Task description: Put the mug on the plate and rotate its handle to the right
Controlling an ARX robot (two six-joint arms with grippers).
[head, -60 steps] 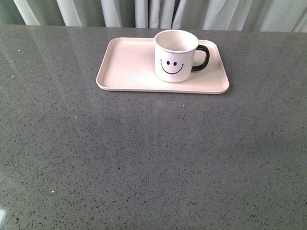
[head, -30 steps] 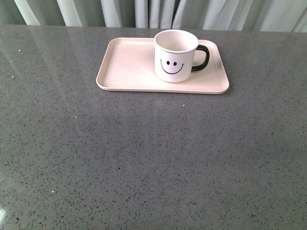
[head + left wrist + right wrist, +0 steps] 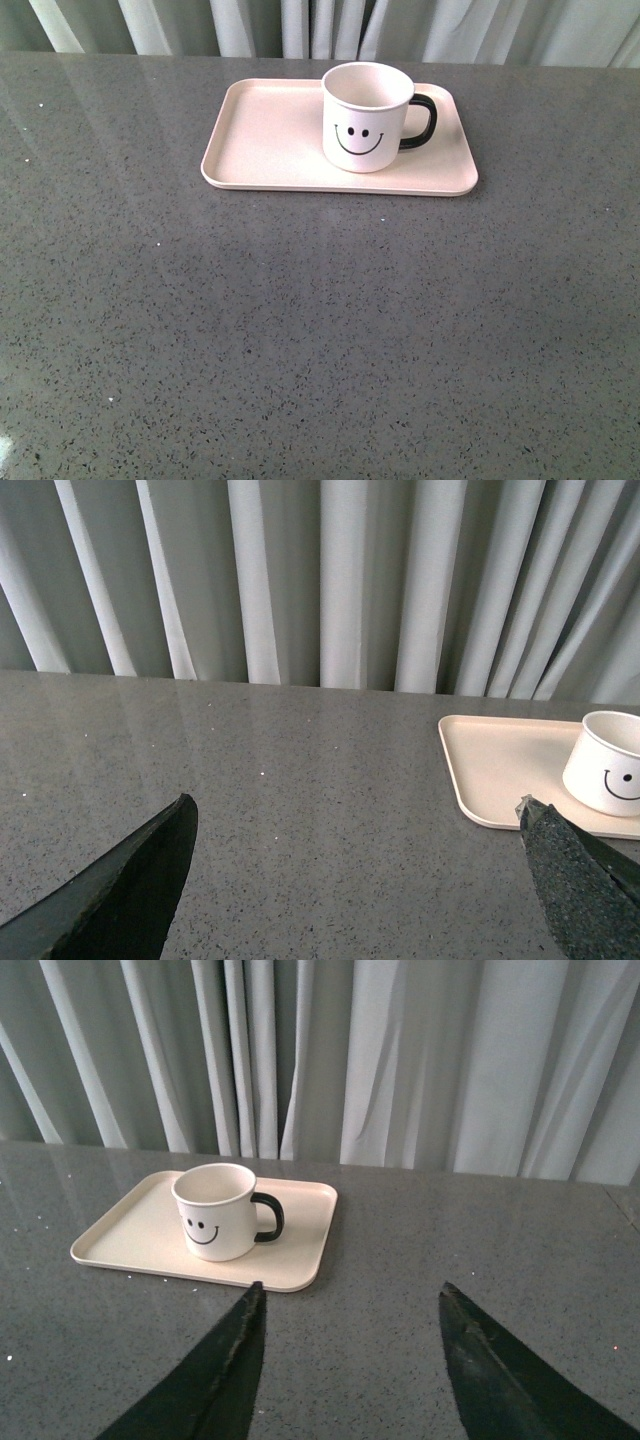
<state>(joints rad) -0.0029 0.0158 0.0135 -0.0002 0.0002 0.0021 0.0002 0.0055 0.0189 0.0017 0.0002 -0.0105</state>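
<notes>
- The left end effector [image 3: 355,880] has its two dark fingers spread wide apart over bare grey desk [image 3: 300,810]; nothing sits between them and they touch nothing.
- The right end effector [image 3: 350,1350] is likewise wide apart and empty, poised above the desk on the near side of the pale pink plate [image 3: 120,1240], well clear of it.
- Neither arm shows in the front view, so both seem pulled back from the work area.
- The white smiley-face mug [image 3: 366,118] stands upright on the plate [image 3: 270,130], in its right half, with the face turned toward the robot.
- Its black loop handle [image 3: 421,121] sticks out to the right, over the plate and inside the rim.
- Judgement: both parts of the task look done, with the mug resting on the plate and the handle pointing right. The step in hand appears to be the retreat after letting go.
- The next move calls for little: hold both arms clear and avoid brushing the plate or mug. If a closer check showed the handle off true right, a light nudge at the handle would do.
</notes>
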